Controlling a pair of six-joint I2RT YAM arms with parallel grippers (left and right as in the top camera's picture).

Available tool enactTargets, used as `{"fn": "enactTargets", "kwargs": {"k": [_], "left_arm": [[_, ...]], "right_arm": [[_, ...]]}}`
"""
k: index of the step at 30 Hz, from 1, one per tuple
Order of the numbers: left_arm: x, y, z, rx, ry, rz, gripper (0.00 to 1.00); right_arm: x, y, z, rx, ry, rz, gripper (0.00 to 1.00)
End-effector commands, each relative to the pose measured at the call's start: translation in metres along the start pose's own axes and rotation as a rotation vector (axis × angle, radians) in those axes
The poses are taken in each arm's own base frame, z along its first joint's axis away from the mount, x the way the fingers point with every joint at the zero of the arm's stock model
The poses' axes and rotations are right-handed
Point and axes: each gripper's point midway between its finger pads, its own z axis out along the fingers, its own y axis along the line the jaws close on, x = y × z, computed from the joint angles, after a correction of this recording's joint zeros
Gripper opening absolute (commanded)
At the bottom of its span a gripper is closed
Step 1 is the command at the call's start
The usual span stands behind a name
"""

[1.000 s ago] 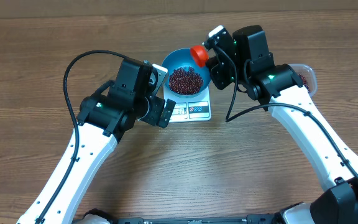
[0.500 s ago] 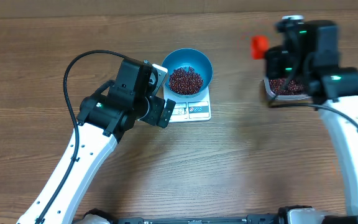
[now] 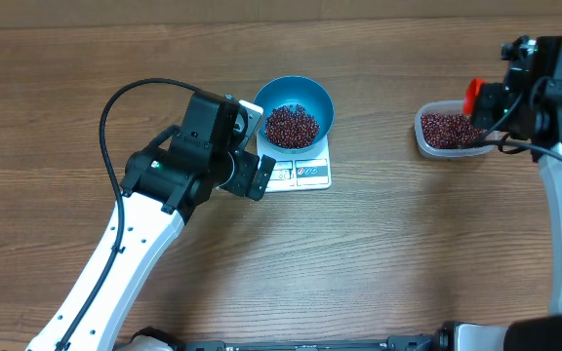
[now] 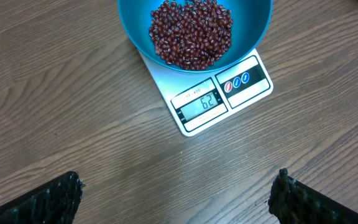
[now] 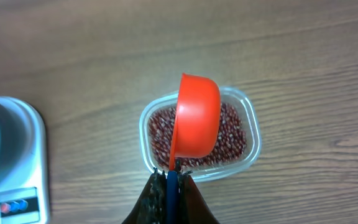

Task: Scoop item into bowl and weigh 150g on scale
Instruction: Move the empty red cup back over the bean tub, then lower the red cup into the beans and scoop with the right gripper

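Beans (image 3: 291, 126) sit in a loose dark red-brown heap inside your blue bowl (image 3: 322, 103), and the bowl stands on the back part of the white scale (image 3: 305, 175), near the middle of the wooden table (image 3: 379, 253). Look through your left wrist camera: the scale's display (image 4: 201, 102) reads 62, with three small round buttons (image 4: 236, 82) just beside it along the front edge. Your left gripper (image 4: 178, 186) hangs over the table short of the scale's front, jaws spread wide, nothing between them, touching neither bowl nor scale. From overhead it shows at the scale's left edge. Over on your right side, well apart from the scale, a clear plastic tub (image 3: 421, 135) with rounded corners lies on the table, more beans covering its bottom. Your right gripper (image 5: 169, 186) is pinched tight on the thin handle of an orange-red scoop (image 5: 197, 115), fingers pressed flat against it. The scoop is over the tub, its rounded outer side turned toward the wrist camera, its cup covering the middle of the tub in that view. Whether its rim touches the beans below, you cannot tell from either view. Its inside is hidden, so you cannot see if it carries anything.
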Motion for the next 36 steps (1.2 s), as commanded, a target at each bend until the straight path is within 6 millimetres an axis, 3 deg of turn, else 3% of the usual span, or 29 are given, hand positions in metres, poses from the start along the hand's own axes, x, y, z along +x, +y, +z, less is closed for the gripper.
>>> {"fn": "enactTargets", "kwargs": {"k": [1, 7, 14, 22, 27, 36], "left_arm": [[-0.004, 0.000, 0.000, -0.003, -0.006, 0.020, 1.00], [-0.004, 0.000, 0.000, -0.003, -0.007, 0.019, 1.00], [-0.004, 0.000, 0.000, -0.003, -0.007, 0.020, 0.99], [-0.004, 0.000, 0.000, -0.003, -0.007, 0.020, 0.99], [-0.004, 0.000, 0.000, -0.003, -0.007, 0.019, 0.99], [-0.004, 0.000, 0.000, -0.003, -0.007, 0.019, 0.99]], "right_arm": [[-0.001, -0.009, 0.018, 0.045, 0.041, -0.085, 0.03], [0.017, -0.016, 0.042, 0.066, 0.142, -0.143, 0.04], [0.036, -0.037, 0.064, 0.172, 0.254, -0.194, 0.04], [0.033, -0.043, 0.069, 0.206, 0.250, -0.227, 0.04], [0.033, -0.041, 0.078, 0.201, 0.258, -0.251, 0.04], [0.053, -0.024, 0.106, 0.171, 0.336, -0.301, 0.04]]}}
